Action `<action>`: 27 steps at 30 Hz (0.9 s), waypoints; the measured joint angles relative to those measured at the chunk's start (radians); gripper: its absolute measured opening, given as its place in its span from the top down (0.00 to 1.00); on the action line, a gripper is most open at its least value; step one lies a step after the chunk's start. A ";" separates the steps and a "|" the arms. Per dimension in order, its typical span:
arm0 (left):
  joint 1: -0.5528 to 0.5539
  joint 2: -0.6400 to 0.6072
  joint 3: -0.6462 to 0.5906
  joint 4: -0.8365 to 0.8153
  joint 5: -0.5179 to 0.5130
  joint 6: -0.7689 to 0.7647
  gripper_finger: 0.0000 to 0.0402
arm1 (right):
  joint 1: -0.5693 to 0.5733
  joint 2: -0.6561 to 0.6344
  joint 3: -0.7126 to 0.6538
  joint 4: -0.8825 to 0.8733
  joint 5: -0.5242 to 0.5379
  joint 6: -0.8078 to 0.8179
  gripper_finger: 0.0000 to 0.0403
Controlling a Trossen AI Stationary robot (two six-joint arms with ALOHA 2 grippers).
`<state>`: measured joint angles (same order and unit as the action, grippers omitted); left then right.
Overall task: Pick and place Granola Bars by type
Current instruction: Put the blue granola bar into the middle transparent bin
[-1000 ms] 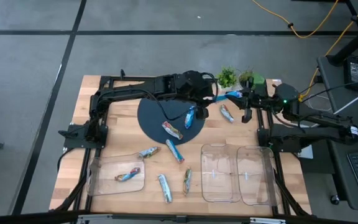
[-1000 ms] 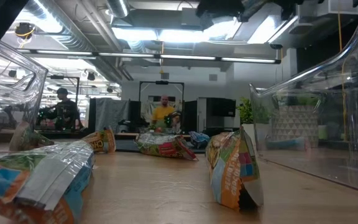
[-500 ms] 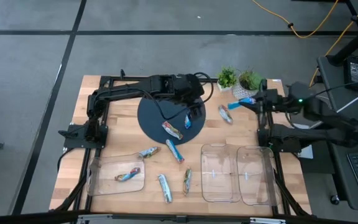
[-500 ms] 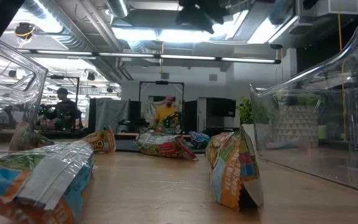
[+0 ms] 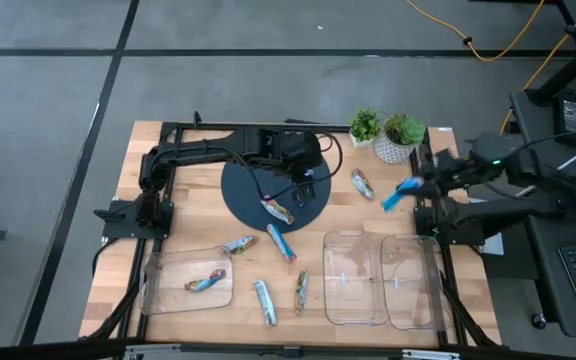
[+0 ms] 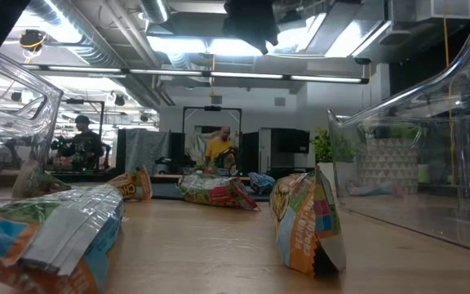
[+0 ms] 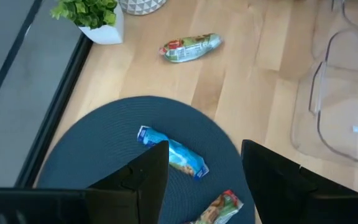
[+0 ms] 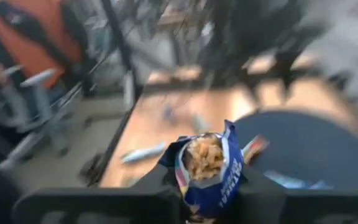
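My right gripper (image 5: 413,186) is shut on a blue granola bar (image 5: 396,194), held above the wood at the table's right side, beyond the clear trays. My left gripper (image 5: 304,172) hangs open over the dark round mat (image 5: 243,185). Seen from its wrist, its fingers stand above and to either side of another blue bar (image 7: 173,154), which lies flat on the mat without being touched. A red-green bar (image 5: 278,210) also lies on the mat. A green bar (image 5: 362,183) lies on the wood beside the mat. My right gripper pinches the blue bar between its two fingers, one on each flat side. The bar's free end (image 8: 206,163) juts forward past the fingertips. The bar is lifted clear of the table and slants toward the mat.
Several more bars lie loose on the wood near the front (image 5: 281,242) (image 5: 265,300) (image 5: 301,290) (image 5: 239,243). One bar (image 5: 206,282) lies in the left clear tray (image 5: 163,295). Two clear trays (image 5: 353,300) (image 5: 413,300) stand at front right, two potted plants (image 5: 366,124) (image 5: 402,130) at the back.
My right gripper has drawn back toward the table's right and near edges, away from the plants, carrying the blue bar lifted. My left gripper has pulled back over the mat toward the table's left and tipped further downward.
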<state>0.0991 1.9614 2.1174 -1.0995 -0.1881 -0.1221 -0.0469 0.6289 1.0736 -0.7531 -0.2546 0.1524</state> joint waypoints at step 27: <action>-0.008 0.000 0.000 -0.012 -0.004 0.128 0.52 | 0.523 0.717 -0.003 -0.003 0.210 0.216 0.90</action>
<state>0.0914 1.9614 2.1174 -1.1110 -0.1922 0.0063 0.4759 1.3463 1.0706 -0.7557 -0.0448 0.3683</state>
